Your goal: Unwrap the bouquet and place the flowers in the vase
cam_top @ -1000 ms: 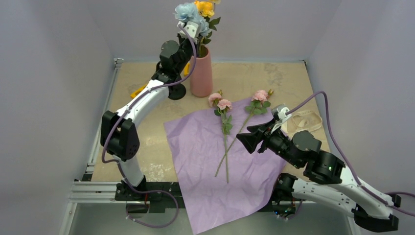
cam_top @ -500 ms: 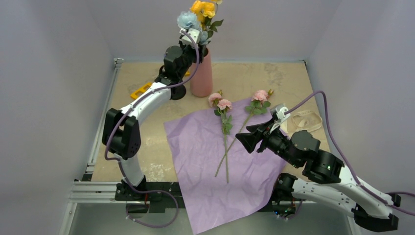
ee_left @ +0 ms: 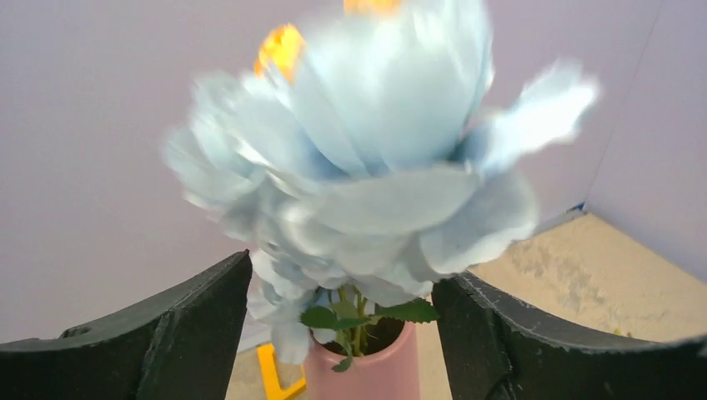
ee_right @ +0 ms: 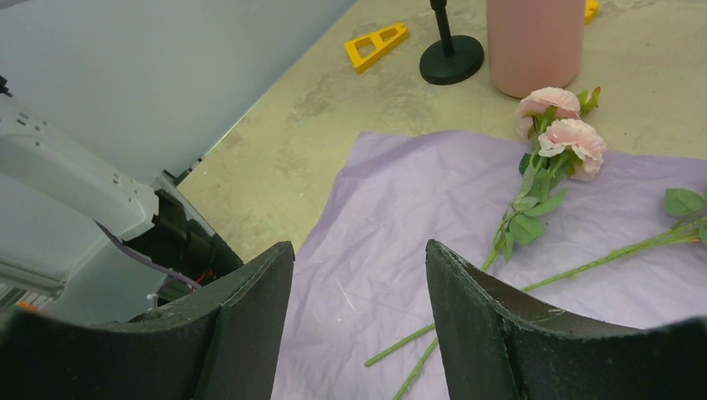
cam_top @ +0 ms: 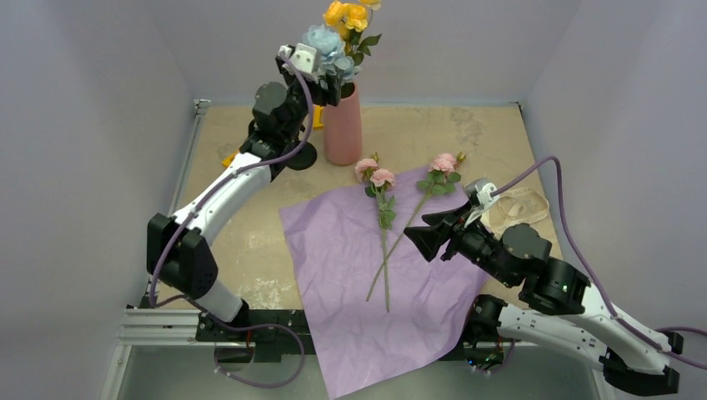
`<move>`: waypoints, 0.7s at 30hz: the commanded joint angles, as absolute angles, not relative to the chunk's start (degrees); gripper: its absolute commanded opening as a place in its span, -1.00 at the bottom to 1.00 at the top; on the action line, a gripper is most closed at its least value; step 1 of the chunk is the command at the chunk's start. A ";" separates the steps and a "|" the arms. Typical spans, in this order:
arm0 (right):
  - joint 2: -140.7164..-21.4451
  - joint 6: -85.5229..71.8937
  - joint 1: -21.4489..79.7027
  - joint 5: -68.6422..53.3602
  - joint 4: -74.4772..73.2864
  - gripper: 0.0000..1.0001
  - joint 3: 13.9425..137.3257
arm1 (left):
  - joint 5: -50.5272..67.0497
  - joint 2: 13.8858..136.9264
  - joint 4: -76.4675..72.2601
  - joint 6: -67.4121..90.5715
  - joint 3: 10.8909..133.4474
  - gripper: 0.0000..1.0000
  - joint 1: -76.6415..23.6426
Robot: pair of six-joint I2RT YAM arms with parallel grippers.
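Left claw (ee_left: 342, 271) is up at the top of the vase (cam_top: 343, 125), fingers spread wide. The blue flower (ee_left: 367, 167) sits in the gap, not pinched. The vase stands near the far edge of the surface (cam_top: 467, 133), left of middle, with yellow flowers (cam_top: 348, 14) in it too and a black stand (cam_top: 297, 156) just beside it on the left. The pink flowers (cam_top: 377, 177) lie on the lilac paper (cam_top: 350, 283), which hangs over the near edge. Right claw (cam_top: 417, 239) hovers over the paper's right side, also spread, holding nothing. The ribbon (cam_top: 517, 206) is by the right edge. Bare surface shows at the far right corner and left of the paper.
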State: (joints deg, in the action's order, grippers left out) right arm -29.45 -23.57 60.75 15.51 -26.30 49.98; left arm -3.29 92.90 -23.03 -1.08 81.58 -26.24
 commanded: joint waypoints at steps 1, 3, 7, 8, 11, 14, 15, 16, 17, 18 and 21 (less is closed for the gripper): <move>-28.66 -24.21 61.09 15.30 -25.28 0.27 50.54 | -3.53 84.52 -24.98 -0.53 81.17 0.70 -25.75; -28.94 -24.52 61.08 15.19 -25.36 0.27 50.81 | -3.80 81.94 -23.56 0.88 80.79 0.73 -25.75; -29.64 -25.19 61.10 15.20 -25.40 0.27 51.41 | -5.32 75.36 -21.42 1.67 78.11 0.76 -25.75; -29.75 -25.46 61.09 15.20 -25.47 0.27 51.42 | -6.13 73.55 -20.65 1.56 77.42 0.77 -25.75; -30.25 -27.06 61.09 15.55 -25.83 0.28 50.89 | -8.97 66.58 -18.26 1.29 75.15 0.78 -25.75; -31.52 -29.16 61.08 17.87 -26.96 0.28 50.52 | -11.28 59.36 -16.36 2.17 72.17 0.84 -25.75; -32.08 -29.67 61.11 18.56 -27.36 0.28 50.35 | -11.67 56.96 -15.14 3.14 71.35 0.94 -25.75; -32.72 -30.14 61.09 19.21 -27.56 0.29 50.03 | -11.69 54.81 -12.65 4.49 70.85 0.99 -25.75; -33.48 -30.52 61.08 20.17 -27.77 0.29 49.56 | -10.93 52.35 -8.33 6.59 70.87 0.99 -25.75; -34.24 -31.03 61.08 21.31 -28.08 0.29 48.82 | -9.46 50.06 -3.26 9.42 71.25 0.99 -25.75; -36.78 -33.77 61.04 23.34 -28.13 0.30 46.55 | -1.11 45.35 9.91 15.54 72.07 0.99 -25.75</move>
